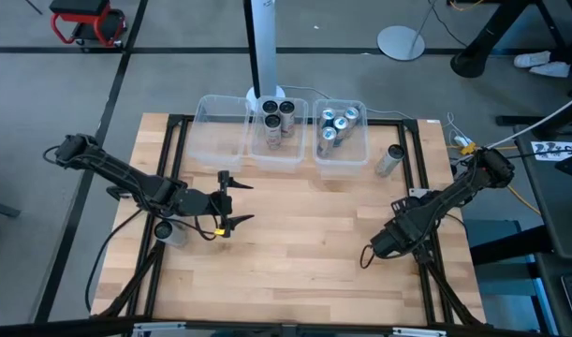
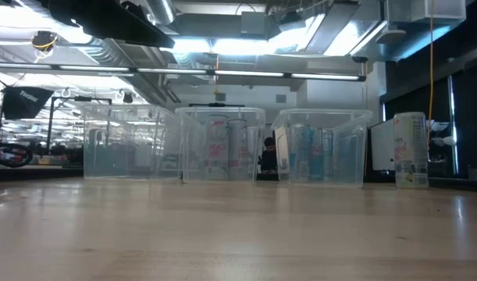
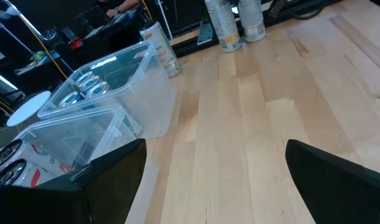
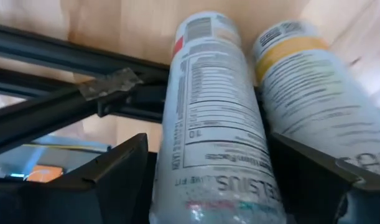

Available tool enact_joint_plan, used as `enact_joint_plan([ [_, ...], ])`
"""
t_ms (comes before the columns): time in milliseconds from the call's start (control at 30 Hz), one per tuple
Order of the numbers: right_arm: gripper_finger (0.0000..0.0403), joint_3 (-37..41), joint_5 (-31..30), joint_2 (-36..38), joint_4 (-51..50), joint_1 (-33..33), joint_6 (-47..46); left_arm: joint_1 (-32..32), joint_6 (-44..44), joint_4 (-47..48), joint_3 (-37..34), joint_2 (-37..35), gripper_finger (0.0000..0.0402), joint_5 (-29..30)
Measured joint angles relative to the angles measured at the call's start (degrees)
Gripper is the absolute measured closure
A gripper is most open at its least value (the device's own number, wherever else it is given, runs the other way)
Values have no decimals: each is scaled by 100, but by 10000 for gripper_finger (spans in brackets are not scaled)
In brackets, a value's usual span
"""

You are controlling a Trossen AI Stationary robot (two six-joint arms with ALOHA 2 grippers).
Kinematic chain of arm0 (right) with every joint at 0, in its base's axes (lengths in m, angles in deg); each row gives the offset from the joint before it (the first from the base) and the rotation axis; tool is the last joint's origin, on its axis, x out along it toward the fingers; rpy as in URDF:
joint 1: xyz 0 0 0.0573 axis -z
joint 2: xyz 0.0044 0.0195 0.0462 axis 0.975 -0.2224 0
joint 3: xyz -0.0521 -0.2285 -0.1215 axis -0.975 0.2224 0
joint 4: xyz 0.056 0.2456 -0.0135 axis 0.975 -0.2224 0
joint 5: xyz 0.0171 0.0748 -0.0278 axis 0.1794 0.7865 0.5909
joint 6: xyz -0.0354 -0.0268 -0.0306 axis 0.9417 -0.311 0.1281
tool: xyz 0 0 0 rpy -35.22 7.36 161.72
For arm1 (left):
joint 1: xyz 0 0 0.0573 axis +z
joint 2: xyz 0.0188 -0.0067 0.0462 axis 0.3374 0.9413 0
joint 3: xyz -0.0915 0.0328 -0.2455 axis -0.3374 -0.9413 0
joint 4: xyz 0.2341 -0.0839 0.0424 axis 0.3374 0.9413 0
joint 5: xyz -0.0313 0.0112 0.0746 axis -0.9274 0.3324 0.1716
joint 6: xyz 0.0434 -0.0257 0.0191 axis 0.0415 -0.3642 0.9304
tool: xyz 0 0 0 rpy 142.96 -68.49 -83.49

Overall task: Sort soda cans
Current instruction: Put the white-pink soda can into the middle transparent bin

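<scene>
Overhead, the left gripper (image 1: 237,200) hangs at nine o'clock, fingers spread wide and holding nothing. At four o'clock the right gripper (image 4: 205,180) stands apart around one of two cans (image 4: 208,118). More cans fill the middle bin (image 1: 278,140) and right bin (image 1: 342,145) at twelve; one stands alone (image 1: 390,160) at two.

1. Setting: robotics lab or industrial workshop.
2. Evidence: exposed ceiling ducts (image 2: 129,47) and strip lights (image 2: 246,74); grey floor (image 1: 173,75); wooden worktable (image 1: 304,234) on black frame; loose cables (image 1: 529,131).
</scene>
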Motion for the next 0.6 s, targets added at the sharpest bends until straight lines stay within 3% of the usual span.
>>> enact_joint_plan([
  [433,78,345,110,-15,7,0,39,0,-2,2,0,0,29,0],
  [600,128,345,171,-17,-2,0,48,0,-2,2,0,0,29,0],
])
